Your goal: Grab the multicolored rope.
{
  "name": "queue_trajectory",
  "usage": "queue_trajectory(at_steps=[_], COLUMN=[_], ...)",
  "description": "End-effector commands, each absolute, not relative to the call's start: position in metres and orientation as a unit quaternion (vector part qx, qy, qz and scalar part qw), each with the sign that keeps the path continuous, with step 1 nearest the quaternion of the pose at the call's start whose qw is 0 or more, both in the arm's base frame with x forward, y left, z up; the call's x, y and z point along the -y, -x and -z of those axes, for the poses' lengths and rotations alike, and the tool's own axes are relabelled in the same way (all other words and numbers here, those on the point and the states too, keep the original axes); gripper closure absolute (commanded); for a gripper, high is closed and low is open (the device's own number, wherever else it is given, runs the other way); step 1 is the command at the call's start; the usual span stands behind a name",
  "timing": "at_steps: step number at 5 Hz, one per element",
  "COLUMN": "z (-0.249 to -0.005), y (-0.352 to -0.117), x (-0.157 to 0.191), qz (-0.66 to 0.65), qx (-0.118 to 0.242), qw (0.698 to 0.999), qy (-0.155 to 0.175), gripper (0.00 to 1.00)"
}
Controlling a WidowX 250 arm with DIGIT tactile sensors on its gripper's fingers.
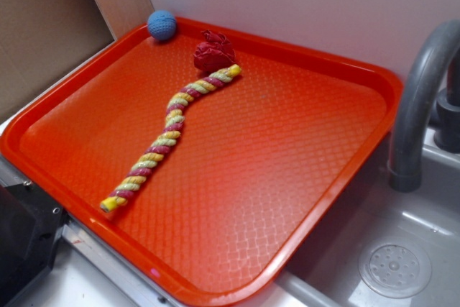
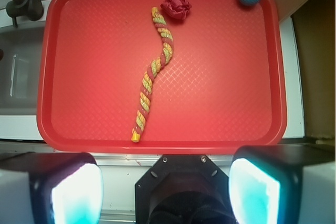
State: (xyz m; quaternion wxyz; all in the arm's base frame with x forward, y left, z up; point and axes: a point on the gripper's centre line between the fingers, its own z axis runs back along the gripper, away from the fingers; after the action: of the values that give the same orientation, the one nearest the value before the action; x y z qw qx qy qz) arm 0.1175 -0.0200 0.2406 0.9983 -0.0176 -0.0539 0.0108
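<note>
Orange tray [image 2: 273,77]: multicolored rope [image 2: 152,74] lies untouched; fingers [image 2: 76,192] spread wide, empty, well short of it. Approach and grasp both remain.

Bright even light, soft glare on the tray [image 1: 237,249], blurred claw [image 2: 165,187] pads glowing cyan

Side view; overhead wrist; shared tray [image 1: 338,199]
</note>
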Motion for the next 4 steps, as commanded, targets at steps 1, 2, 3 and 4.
queue_trajectory(at_steps=[1, 2, 3, 4], z=[-0.222, -0.196, -0.147, -0.107], y=[-0.164, -0.187, -0.202, -0.212], x=[0.026, 0.034, 0.047, 0.060], qz=[-0.114, -0.154, -0.151, -0.130], qx=[0.059, 0.051, 0.033, 0.007], qw=[0.991, 0.986, 0.986, 0.991], qy=[0.026, 0.043, 0.058, 0.033], gripper=[0.00, 0.00, 0.00, 0.00])
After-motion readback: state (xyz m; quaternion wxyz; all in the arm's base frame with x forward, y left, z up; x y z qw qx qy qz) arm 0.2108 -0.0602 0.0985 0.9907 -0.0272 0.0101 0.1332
